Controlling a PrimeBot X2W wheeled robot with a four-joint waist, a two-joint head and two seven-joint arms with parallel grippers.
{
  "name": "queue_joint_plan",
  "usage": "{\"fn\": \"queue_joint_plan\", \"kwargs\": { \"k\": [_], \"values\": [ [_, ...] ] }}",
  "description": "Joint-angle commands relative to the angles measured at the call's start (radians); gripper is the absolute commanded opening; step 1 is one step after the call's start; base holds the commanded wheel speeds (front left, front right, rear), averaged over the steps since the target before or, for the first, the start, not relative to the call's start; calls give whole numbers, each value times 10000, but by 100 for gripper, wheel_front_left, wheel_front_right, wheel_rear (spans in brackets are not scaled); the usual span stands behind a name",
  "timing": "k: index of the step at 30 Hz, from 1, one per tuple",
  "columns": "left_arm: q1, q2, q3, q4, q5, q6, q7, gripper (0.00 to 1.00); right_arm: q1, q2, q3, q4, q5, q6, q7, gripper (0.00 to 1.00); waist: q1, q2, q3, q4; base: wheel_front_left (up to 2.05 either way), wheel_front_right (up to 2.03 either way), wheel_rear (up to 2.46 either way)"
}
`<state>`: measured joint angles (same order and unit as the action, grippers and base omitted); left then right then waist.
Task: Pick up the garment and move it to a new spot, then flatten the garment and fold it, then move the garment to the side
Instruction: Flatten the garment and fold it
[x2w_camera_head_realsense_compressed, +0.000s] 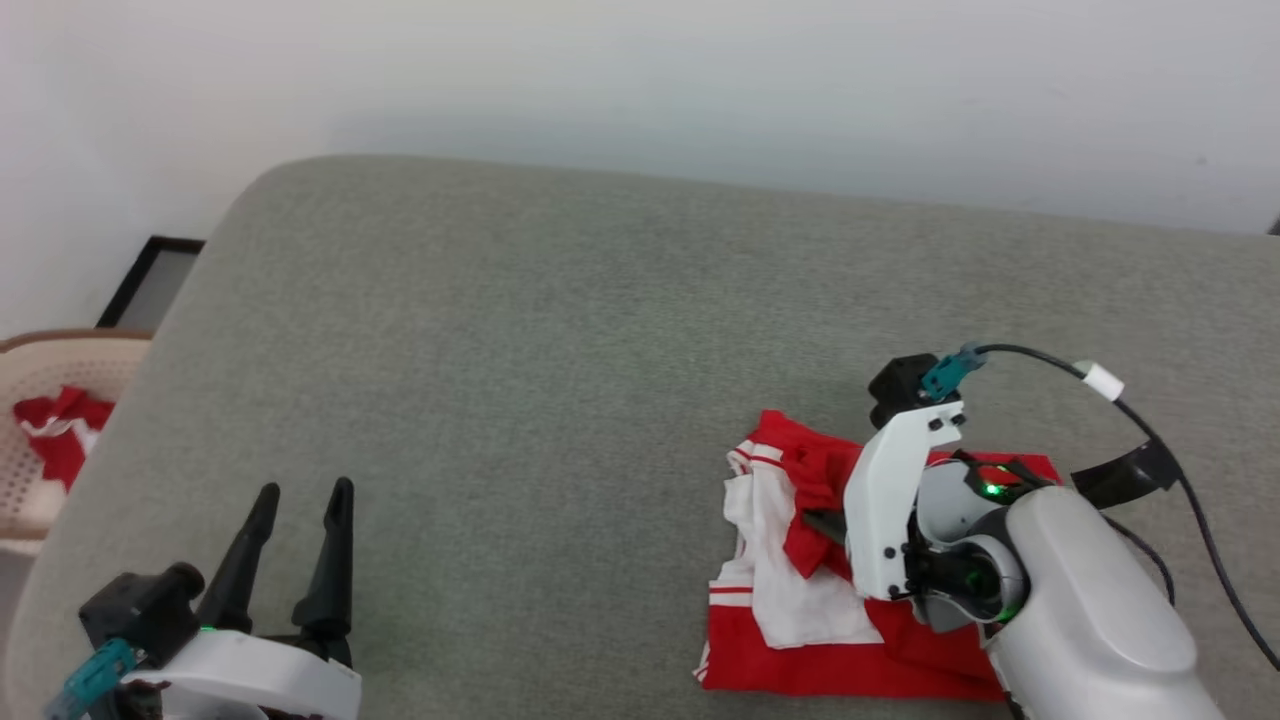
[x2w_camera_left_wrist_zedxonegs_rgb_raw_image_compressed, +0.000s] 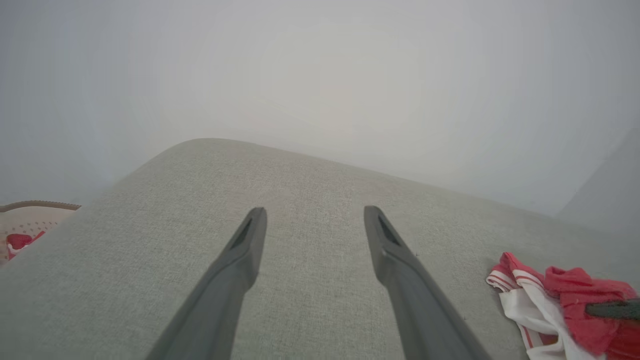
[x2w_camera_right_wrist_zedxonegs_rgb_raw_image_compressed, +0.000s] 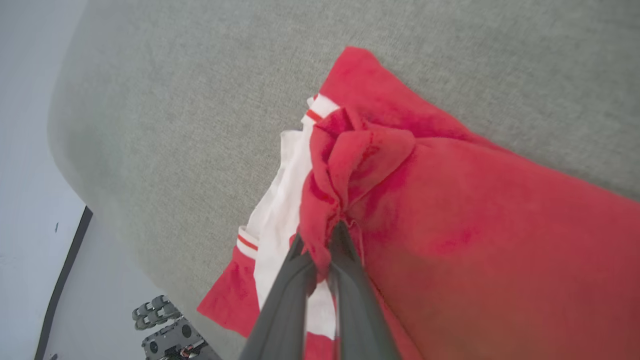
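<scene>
We are pinching the shirt (x2w_camera_right_wrist_zedxonegs_rgb_raw_image_compressed: 475, 225) between the fingers of our right gripper (x2w_camera_right_wrist_zedxonegs_rgb_raw_image_compressed: 320, 235). Our left gripper (x2w_camera_head_realsense_compressed: 305, 490) is pointing spread fingers across the grey cushion (x2w_camera_head_realsense_compressed: 550, 350) toward a pale wall (x2w_camera_head_realsense_compressed: 700, 80).

Work surface (x2w_camera_head_realsense_compressed: 560, 330): broad top covered in grey-green woven fabric, with a rounded far-left corner and soft rolled edges; it runs out of the head view on the right.
Wall (x2w_camera_head_realsense_compressed: 700, 80): plain, off-white, matt, directly behind the surface.
Frame (x2w_camera_head_realsense_compressed: 150, 280): dark, thin-edged, rectangular, low by the wall past the left corner, partly hidden by the surface.
Basket (x2w_camera_head_realsense_compressed: 60, 350): cream, perforated sides, brown rim, standing lower than the surface at its left; red-and-white cloth (x2w_camera_head_realsense_compressed: 60, 425) lies inside.
Floor (x2w_camera_right_wrist_zedxonegs_rgb_raw_image_compressed: 100, 280): pale, smooth, bordered by a dark strip (x2w_camera_right_wrist_zedxonegs_rgb_raw_image_compressed: 65, 280) towards the wall.
Light: even, diffuse, no hard shadows.
</scene>
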<state>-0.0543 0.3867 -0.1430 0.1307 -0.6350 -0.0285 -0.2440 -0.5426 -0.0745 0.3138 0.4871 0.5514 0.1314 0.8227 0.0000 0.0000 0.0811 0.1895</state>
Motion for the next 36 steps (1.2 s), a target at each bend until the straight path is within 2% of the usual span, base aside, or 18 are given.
{"fn": "queue_joint_plan", "kwargs": {
  "k": [1, 2, 3, 4, 5, 12, 17, 24, 30, 36],
  "values": [
    [-98, -25, -7, 53, 0, -61, -48, 100, -150, 70, 103, 236, 43, -17, -175, 0, 0, 0, 49, 147, 0, 0, 0],
    [-129, -45, -15, 106, -2, -86, -49, 100, -248, 102, 156, 472, 73, -17, -324, 4, 0, 0, 45, 158, 0, 0, 0],
    [-146, -49, -20, 164, 6, -87, -60, 100, -320, 122, 191, 699, 191, -17, -456, 22, 0, 0, 33, 155, 0, 0, 0],
    [-144, -48, -8, 209, 7, -79, -70, 100, -406, 147, 312, 850, 295, -17, -552, 68, 0, 0, 16, 130, 0, 0, 0],
    [-109, -43, 31, 234, -10, -73, -86, 100, -487, 164, 440, 959, 350, -17, -626, 100, 0, 0, -7, 78, 0, 0, 0],
    [308, 124, 416, 254, -63, 30, -132, 100, -807, -91, 981, 715, 1018, -17, -1181, 100, 0, 0, -255, -487, 0, 0, 0],
    [700, 275, 694, 116, -57, 112, -169, 100, -511, -901, 1165, -193, 1165, -17, -1909, 100, 0, 0, -487, -968, 0, 0, 0],
    [1207, 353, 914, -131, 129, 276, -188, 100, 265, -2229, 1016, -1481, 1254, -17, -4317, 100, 0, 0, -764, -1637, 0, 0, 0],
    [1463, 336, 1038, -195, 277, 265, -204, 100, 1165, -3178, 865, -2013, 828, -17, -6482, 100, 0, 0, -933, -2059, 0, 0, 0],
    [1629, 251, 1314, -54, 415, 174, -189, 100, 2091, -3859, 476, -2126, 515, -17, -8517, 100, 0, 0, -1084, -2334, 0, 0, 0]
  ]
}}
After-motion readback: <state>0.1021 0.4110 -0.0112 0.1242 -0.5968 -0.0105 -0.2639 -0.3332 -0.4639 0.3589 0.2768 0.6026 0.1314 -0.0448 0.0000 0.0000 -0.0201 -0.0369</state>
